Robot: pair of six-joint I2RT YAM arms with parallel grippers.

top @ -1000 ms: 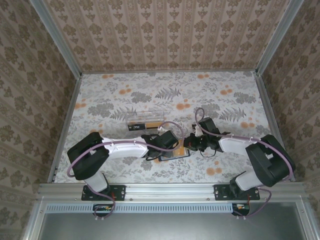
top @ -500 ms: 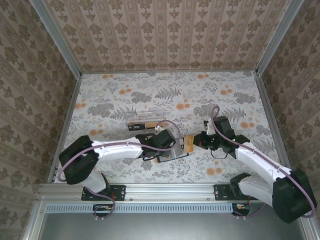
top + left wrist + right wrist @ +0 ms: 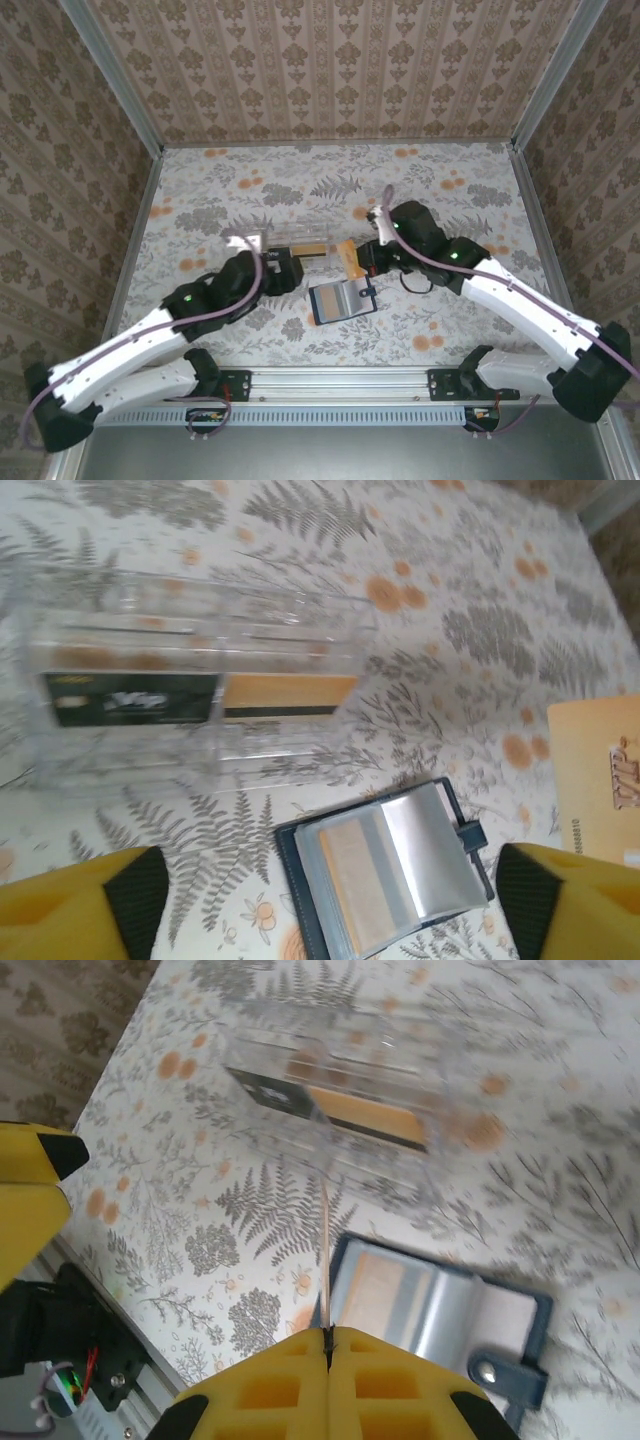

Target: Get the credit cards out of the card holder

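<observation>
Near the front of the floral table [image 3: 200, 190], the card holder [image 3: 341, 300]: lies flat and open, greyish-blue inner panels facing up, just on the near side of the clear plastic box [image 3: 295, 240] and apart from it. Holds a tan card [image 3: 345, 880] in its left see-through sleeve. Shows a pale, shiny right sleeve and a snap tab [image 3: 470, 833] sticking out past the right edge.

The right gripper [image 3: 358, 260]: hangs above the table between the box and the card holder, just beyond the holder's far right corner. Has its yellow fingers [image 3: 260, 1390] pressed together on a tan credit card [image 3: 347, 256], gripped by one end. Appears edge-on from the right wrist, as a thin line running out from between the pads. Carries the card clear of both holder and box.

The left gripper [image 3: 292, 270]: hovers left of the card holder, close to the box's near side. Has its fingers [image 3: 70, 910] spread wide, with nothing between them. Looks down on the open holder, with the box's black and orange strips beyond.
</observation>
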